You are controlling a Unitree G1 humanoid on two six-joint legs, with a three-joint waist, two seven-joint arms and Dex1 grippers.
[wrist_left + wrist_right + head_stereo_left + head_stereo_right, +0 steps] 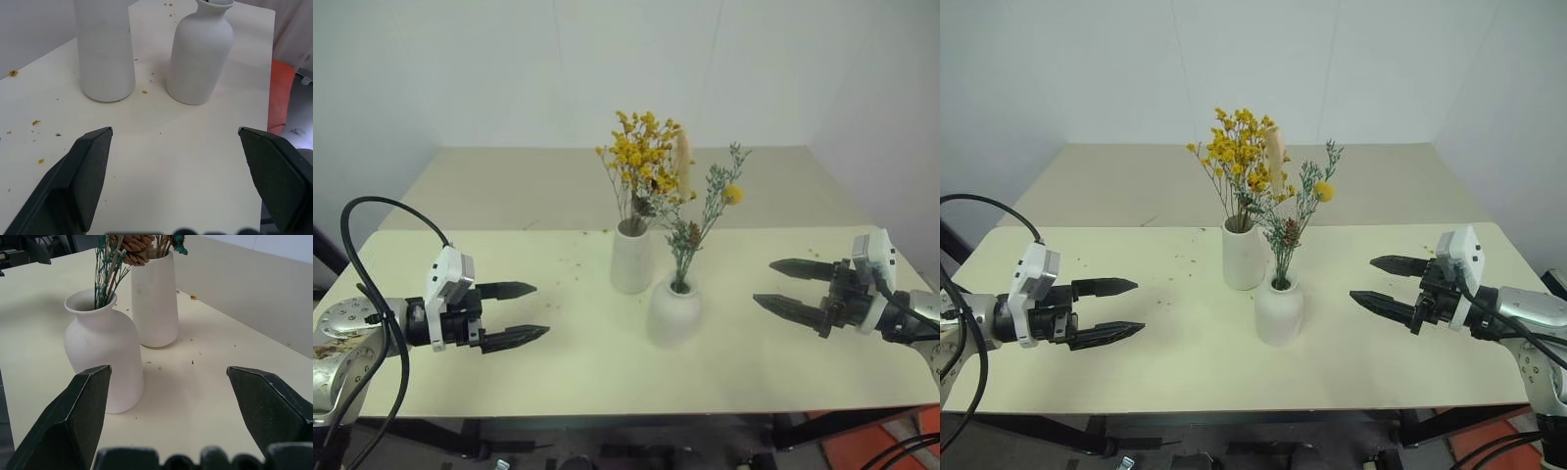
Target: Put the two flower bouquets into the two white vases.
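Both bouquets stand in their vases at the middle of the table [460,382]. Your left gripper [514,313] and right gripper [786,286] hang on either side, well apart from them, jaws spread wide and holding nothing.

The yellow bunch [644,162] rises from the tall vase [630,257]; a pale cone-like spike stands among its stems. The green sprig [703,220], with its yellow ball flower, leans out of the round vase [674,311], which sits just in front of the tall one and slightly towards your right. The two vases stand near each other; the wrist views show a gap between them.

By this look the task is done. Should you need to reset either bouquet, judge them as very light and brittle: crumbs of dried flower already dot the tabletop around the vases. Take the stems low, just above the rim, where they run together and are stiffest. Close gently; a hard pinch would likely snap the thin stalks, and a grip on the heads would shed more bloom.

The vases look matte, hard and breakable. The round one narrows to a small neck, so it probably tips less easily than the tall cylinder, whose load of flowers sits high. Keep your fingers clear of both as you move.
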